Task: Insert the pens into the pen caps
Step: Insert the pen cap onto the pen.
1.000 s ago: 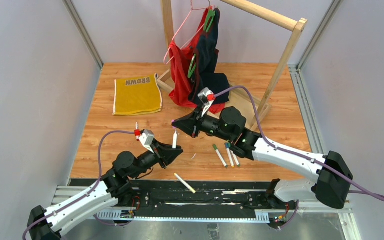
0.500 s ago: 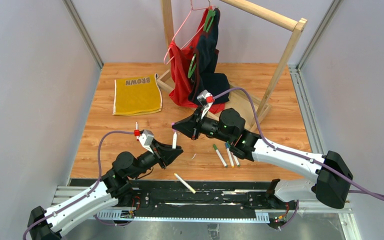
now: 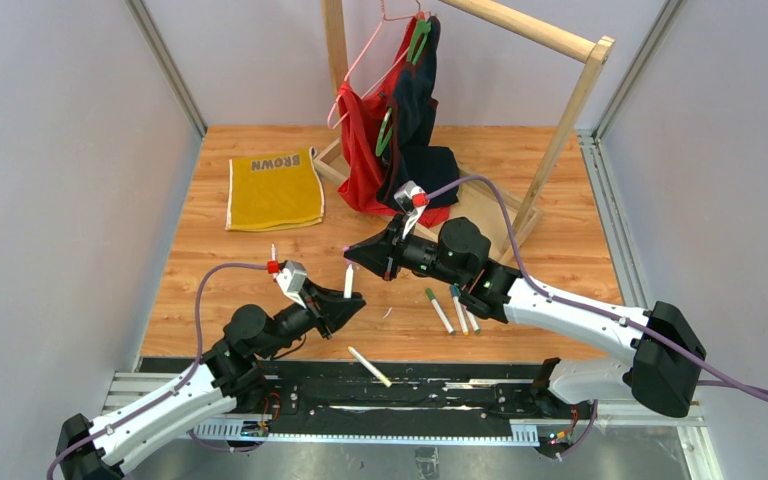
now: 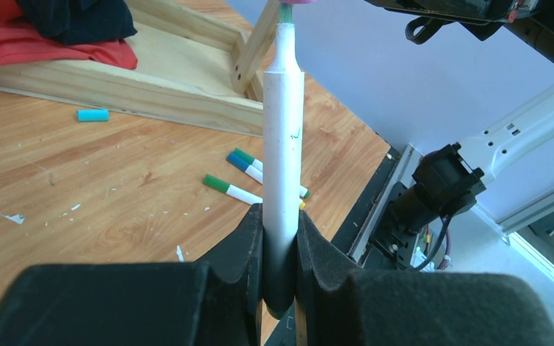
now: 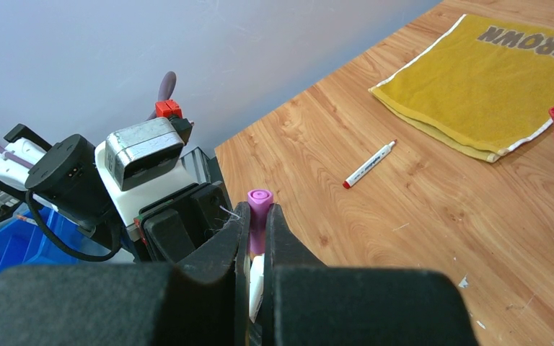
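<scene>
**A:** What does the left gripper (image 3: 348,300) have?

**B:** Its jaws are nearly closed, pinching the lower barrel of a white pen (image 4: 283,144). The pen stands upright, just left of centre in the overhead view.

**A:** How does that pen look?

**B:** It has a plain white barrel with a tiny blue-green scribble. It steps down to a thinner neck with a greenish tip.

**A:** And the right gripper (image 3: 353,252)?

**B:** It is directly above the pen in the overhead view, clamped tight on a purple cap (image 5: 259,207). The pen's tip meets that cap.

**A:** Where are the others?

**B:** Three more pens (image 3: 440,311) with coloured ends lie together right of centre. Another pen (image 3: 370,366) lies near the bottom centre. A red-tipped pen (image 5: 368,164) lies near the yellow towel (image 5: 490,94). A teal cap (image 4: 92,115) lies at the upper left of the left wrist view.
</scene>
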Controlling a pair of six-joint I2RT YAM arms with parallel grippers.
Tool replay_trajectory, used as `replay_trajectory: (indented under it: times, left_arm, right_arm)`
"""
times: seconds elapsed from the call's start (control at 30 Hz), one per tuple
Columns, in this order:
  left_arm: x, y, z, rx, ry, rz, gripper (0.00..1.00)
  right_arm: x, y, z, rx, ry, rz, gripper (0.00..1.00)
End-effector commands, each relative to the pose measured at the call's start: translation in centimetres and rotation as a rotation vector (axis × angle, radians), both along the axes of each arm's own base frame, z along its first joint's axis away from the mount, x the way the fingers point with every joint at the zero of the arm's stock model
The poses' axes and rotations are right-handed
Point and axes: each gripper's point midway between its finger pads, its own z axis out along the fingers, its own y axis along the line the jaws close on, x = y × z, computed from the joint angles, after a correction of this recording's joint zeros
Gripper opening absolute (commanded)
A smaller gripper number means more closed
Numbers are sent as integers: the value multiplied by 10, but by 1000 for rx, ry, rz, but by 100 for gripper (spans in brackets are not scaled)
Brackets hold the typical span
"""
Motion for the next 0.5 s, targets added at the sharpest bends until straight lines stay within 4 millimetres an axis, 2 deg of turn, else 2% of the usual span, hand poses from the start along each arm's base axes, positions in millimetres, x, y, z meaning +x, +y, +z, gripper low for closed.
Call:
replay_trajectory:
  times: [0.0,0.47]
  left_arm:
    - [-1,2,13,-42,-38,2,0]
    - [-3,2,15,-52,-46,-6,0]
  right_arm:
    - [-2,-1,-1,4,-20,-13,1]
    - [2,-2,-9,-15,-20,-34,0]
